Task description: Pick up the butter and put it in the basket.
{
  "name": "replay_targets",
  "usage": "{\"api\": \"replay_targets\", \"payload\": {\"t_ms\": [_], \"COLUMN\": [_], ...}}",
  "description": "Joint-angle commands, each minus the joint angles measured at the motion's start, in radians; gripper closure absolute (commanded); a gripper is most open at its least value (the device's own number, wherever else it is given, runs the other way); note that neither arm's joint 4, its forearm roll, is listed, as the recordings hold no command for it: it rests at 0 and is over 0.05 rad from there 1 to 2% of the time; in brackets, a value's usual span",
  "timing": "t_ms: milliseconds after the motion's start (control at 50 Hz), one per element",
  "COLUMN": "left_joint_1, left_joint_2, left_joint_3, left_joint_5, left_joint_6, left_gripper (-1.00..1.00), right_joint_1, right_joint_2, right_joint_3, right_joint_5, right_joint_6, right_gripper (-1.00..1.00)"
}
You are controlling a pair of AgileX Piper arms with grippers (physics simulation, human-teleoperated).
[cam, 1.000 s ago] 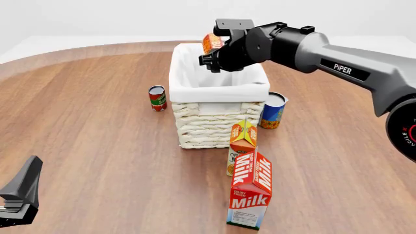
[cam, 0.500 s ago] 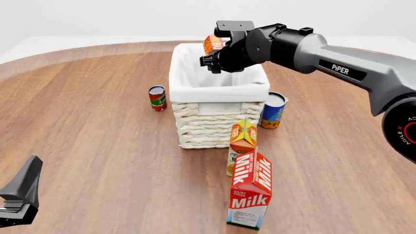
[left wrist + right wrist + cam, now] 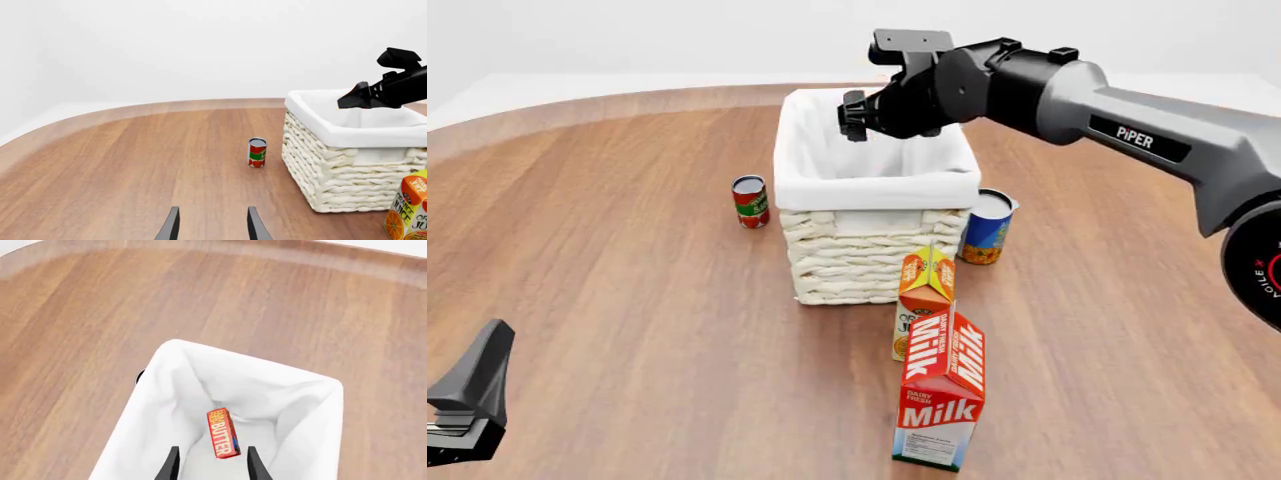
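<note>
Butter (image 3: 223,433) is inside the basket (image 3: 874,190); my right end effector (image 3: 210,465) hangs above it with fingers spread and nothing between them.

From the right wrist I see the butter lying on the white lining, apart from both fingers (image 3: 171,466). The basket stands toward the far edge of the table (image 3: 627,270), about midway across. My left end effector (image 3: 211,227) is also spread and holds nothing, low over the table by the near left corner. A red can (image 3: 750,201) stands just left of the basket, a blue can (image 3: 986,228) just right of it, and the juice (image 3: 925,297) and milk (image 3: 942,404) cartons stand nearer to me.
</note>
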Motion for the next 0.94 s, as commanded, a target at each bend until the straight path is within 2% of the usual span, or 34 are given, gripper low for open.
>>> {"api": "replay_targets", "payload": {"t_ms": [20,200,280,300,320,340,380,400,420,440,460,480,500,540,600,640,680,700,740,760,780,800,880,920,940], "left_joint_1": [0.000,0.000,0.000,0.000,0.000,0.000,0.000,0.000,0.000,0.000,0.000,0.000,0.000,0.000,0.000,0.000,0.000,0.000,0.000,0.000,0.000,0.000,0.000,0.000,0.000], "left_joint_2": [0.000,0.000,0.000,0.000,0.000,0.000,0.000,0.000,0.000,0.000,0.000,0.000,0.000,0.000,0.000,0.000,0.000,0.000,0.000,0.000,0.000,0.000,0.000,0.000,0.000], "left_joint_3": [0.000,0.000,0.000,0.000,0.000,0.000,0.000,0.000,0.000,0.000,0.000,0.000,0.000,0.000,0.000,0.000,0.000,0.000,0.000,0.000,0.000,0.000,0.000,0.000,0.000], "left_joint_5": [0.000,0.000,0.000,0.000,0.000,0.000,0.000,0.000,0.000,0.000,0.000,0.000,0.000,0.000,0.000,0.000,0.000,0.000,0.000,0.000,0.000,0.000,0.000,0.000,0.000], "left_joint_6": [0.000,0.000,0.000,0.000,0.000,0.000,0.000,0.000,0.000,0.000,0.000,0.000,0.000,0.000,0.000,0.000,0.000,0.000,0.000,0.000,0.000,0.000,0.000,0.000,0.000], "left_gripper": [-1.00,-1.00,-1.00,-1.00,-1.00,-1.00,-1.00,-1.00,-1.00,-1.00,-1.00,-1.00,-1.00,-1.00,-1.00,-1.00,-1.00,-1.00,-1.00,-1.00,-1.00,-1.00,-1.00,-1.00,-1.00], "right_joint_1": [0.001,-0.001,-0.008,0.006,0.014,0.014,0.030,0.029,0.025,0.017,0.031,0.034,0.025,0.042,0.045,0.033,0.028,0.024,0.006,-0.019,-0.019,-0.049,-0.109,-0.122,-0.131], "right_joint_2": [-0.010,-0.025,-0.083,-0.130,-0.224,-0.225,-0.333,-0.452,-0.487,-0.534,-0.618,-0.662,-0.693,-0.810,-0.940,-0.999,-1.078,-1.110,-1.192,-1.277,-1.278,-1.368,-1.508,-1.606,-1.664], "right_joint_3": [0.003,-0.002,0.046,0.091,0.189,0.192,0.325,0.470,0.512,0.564,0.640,0.684,0.708,0.800,0.909,0.970,1.059,1.105,1.215,1.329,1.331,1.453,1.681,1.752,1.755], "right_joint_5": [-0.004,0.005,-0.022,-0.048,-0.097,-0.099,-0.158,-0.216,-0.234,-0.252,-0.282,-0.289,-0.295,-0.314,-0.332,-0.344,-0.368,-0.380,-0.419,-0.457,-0.457,-0.499,-0.577,-0.557,-0.501], "right_joint_6": [0.002,-0.006,-0.019,0.010,0.012,0.012,0.007,-0.011,-0.008,-0.029,-0.020,0.005,-0.019,0.017,0.038,0.047,0.082,0.079,0.115,0.115,0.115,0.133,0.169,0.191,0.197], "right_gripper": [-1.00,-1.00,-1.00,-1.00,-1.00,-1.00,-1.00,-1.00,-1.00,-1.00,-1.00,-1.00,-1.00,-1.00,-1.00,-1.00,-1.00,-1.00,-1.00,-1.00,-1.00,-1.00,-1.00,-1.00,-1.00]}}
